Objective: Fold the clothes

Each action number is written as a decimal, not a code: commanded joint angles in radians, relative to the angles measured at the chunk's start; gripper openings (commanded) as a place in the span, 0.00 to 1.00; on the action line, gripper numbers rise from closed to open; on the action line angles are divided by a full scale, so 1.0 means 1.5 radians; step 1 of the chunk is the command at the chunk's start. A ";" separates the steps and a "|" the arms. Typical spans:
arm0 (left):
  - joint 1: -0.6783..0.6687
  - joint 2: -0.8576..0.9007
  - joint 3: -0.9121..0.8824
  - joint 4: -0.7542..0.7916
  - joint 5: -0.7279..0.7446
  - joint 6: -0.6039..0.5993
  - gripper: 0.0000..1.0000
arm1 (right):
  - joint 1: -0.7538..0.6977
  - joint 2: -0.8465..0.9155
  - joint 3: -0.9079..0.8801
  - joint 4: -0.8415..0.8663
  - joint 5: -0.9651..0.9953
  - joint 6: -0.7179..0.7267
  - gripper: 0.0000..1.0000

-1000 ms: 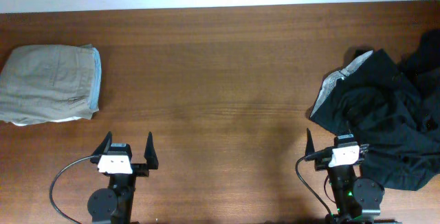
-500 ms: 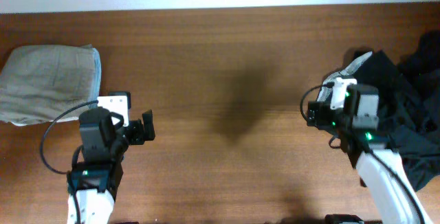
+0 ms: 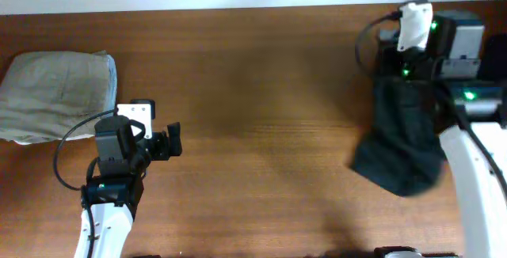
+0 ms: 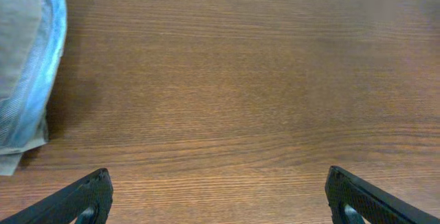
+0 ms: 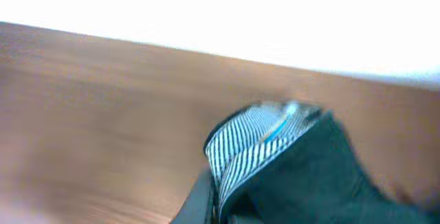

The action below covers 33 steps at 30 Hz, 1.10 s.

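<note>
Beside the khaki pile [image 3: 55, 96], the left gripper [image 3: 170, 142] hovers over the surface [image 3: 261, 92], jaws wide and empty. Far right, the right gripper [image 3: 398, 62] holds the garment [image 3: 400, 147] hanging, jaws pinching one edge. That thin pinch could slip and drop it crumpled.

Cannot make out the right gripper [image 3: 404, 74] fingertips overhead, buried under the wrist housing [image 3: 444, 40] and the black garment [image 3: 400, 147]. Cannot read the smeared right wrist view beyond a striped lining [image 5: 254, 138]. Shows only cropped tips of the left gripper [image 4: 217, 183] and a sliver of the folded tan garment [image 4: 20, 59].
</note>
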 commanded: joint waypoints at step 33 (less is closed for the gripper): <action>-0.072 0.217 0.098 0.245 0.233 -0.583 0.00 | -0.031 0.042 -0.334 -0.270 -0.076 0.088 0.95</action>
